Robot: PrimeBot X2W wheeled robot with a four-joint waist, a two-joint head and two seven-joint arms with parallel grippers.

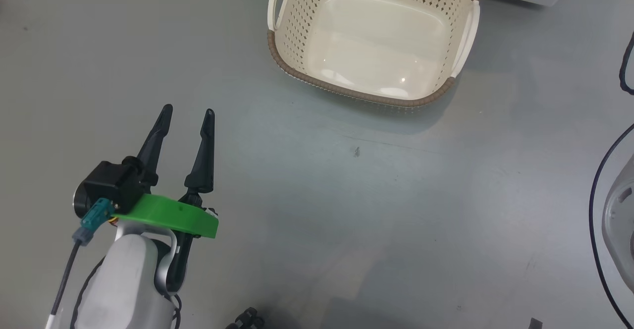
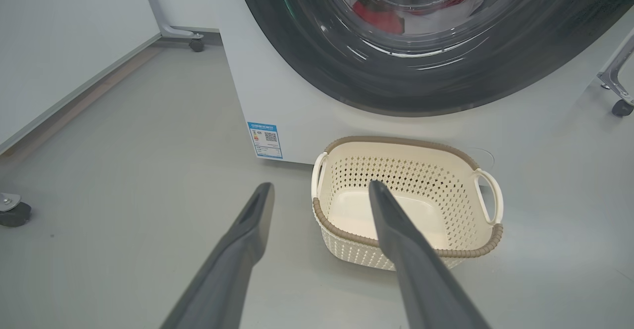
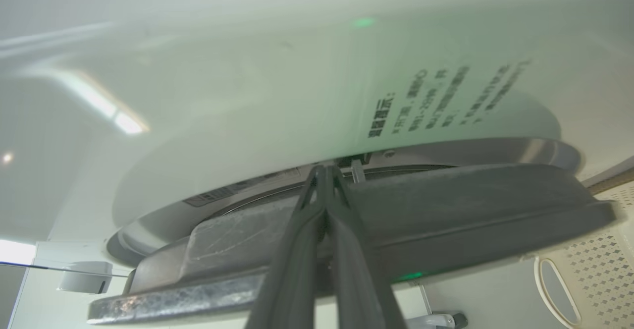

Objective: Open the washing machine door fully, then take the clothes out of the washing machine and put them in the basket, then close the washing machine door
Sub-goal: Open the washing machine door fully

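Pinched-together fingers of the right gripper (image 3: 326,170) probe the seam where the white washing machine (image 2: 297,101) meets its glossy black door (image 2: 421,91); levering steadily from that edge should swing it wide. Before the machine sits an empty perforated cream basket (image 2: 396,143); red clothes (image 2: 381,19) lie behind the door glass; the left gripper (image 1: 188,110) hangs spread, back from the machine.

The basket (image 2: 426,185) stands just before the washing machine (image 2: 297,101); the clothes (image 2: 384,19) lie inside that machine, behind its door (image 2: 421,91).
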